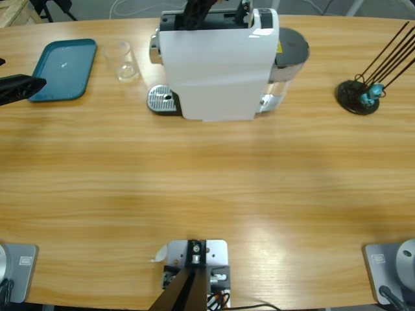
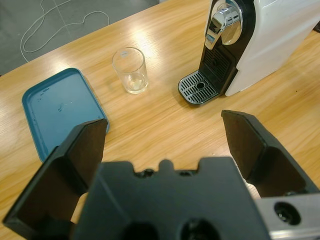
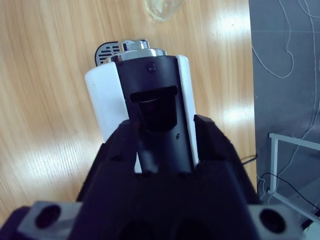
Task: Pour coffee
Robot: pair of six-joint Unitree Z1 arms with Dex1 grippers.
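A white coffee machine (image 1: 217, 65) stands at the table's far middle, its spout over a metal drip grille (image 2: 200, 87). Left of it is a clear, empty glass (image 2: 130, 70). My left gripper (image 2: 165, 125) hangs open and empty, well short of the glass, and it shows at the left edge of the high view (image 1: 23, 87). My right gripper (image 3: 165, 132) is on top of the machine (image 3: 142, 95), its jaws open. The glass (image 3: 162, 7) peeks in beyond.
A teal tray (image 1: 61, 70) lies at the far left, beside the glass. A black capsule stand (image 1: 358, 96) with thin rods sits at the far right. The machine's grey water tank (image 1: 290, 50) is on its right side.
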